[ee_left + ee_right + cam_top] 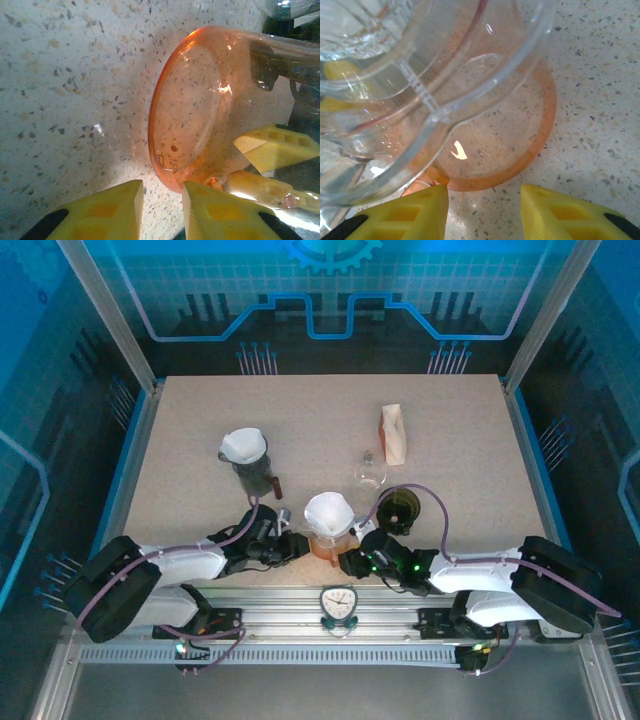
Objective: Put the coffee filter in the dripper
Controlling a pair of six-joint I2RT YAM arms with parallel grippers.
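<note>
A white coffee filter [328, 510] sits in the clear dripper [395, 75], which stands on an orange see-through base [322, 543] near the table's front edge. My left gripper [300, 545] is low on the table just left of that base. Its yellow fingers are open, with bare table between them [162, 210], and the orange base [190, 115] lies just beyond the fingertips. From the right, my right gripper [350, 560] is also open [485, 210], its fingertips at the rim of the orange base [520, 150]. A second white filter [243, 445] rests in a dark dripper at the back left.
A paper filter packet [393, 433] stands at the back right, with a small clear glass piece [370, 476] in front of it. A dark green cup [398, 508] sits close behind my right gripper. A small timer [340, 605] lies on the rail between the arm bases.
</note>
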